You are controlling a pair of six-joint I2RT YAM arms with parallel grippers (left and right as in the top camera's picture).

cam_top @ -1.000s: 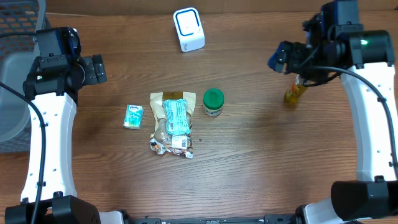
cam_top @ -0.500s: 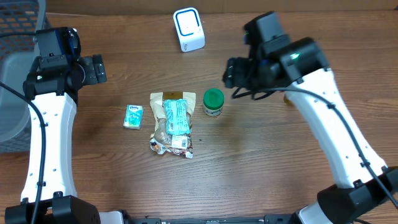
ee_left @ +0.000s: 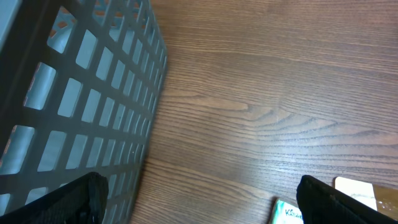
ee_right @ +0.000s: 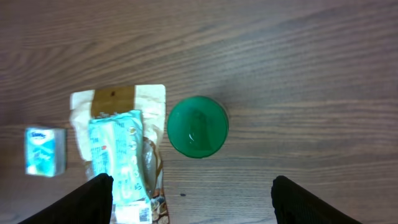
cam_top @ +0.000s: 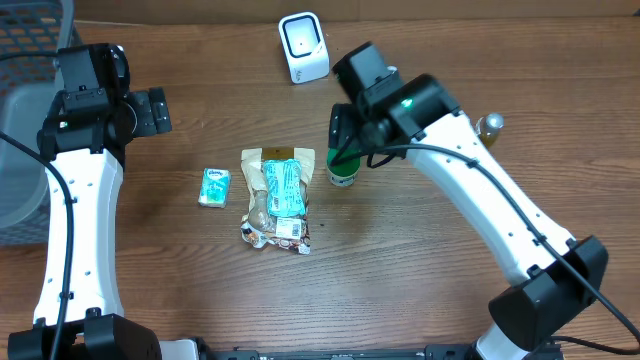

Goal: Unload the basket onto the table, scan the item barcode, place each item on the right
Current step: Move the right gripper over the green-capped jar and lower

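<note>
Right gripper (ee_right: 198, 200), spread wide, hovers over the jar (ee_right: 198, 126); dropping off-centre, one jaw could knock it over onto the pouch (ee_right: 121, 149) beside it.

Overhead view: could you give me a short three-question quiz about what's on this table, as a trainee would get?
1. True or false: the green-lidded jar lies on its side.
2. Which arm's end effector hangs above the jar? A left, B right.
3. Fill in: seen from overhead, the tissue pack lies ___ of the snack bag.
Key: 1 false; 2 B; 3 left.
</note>
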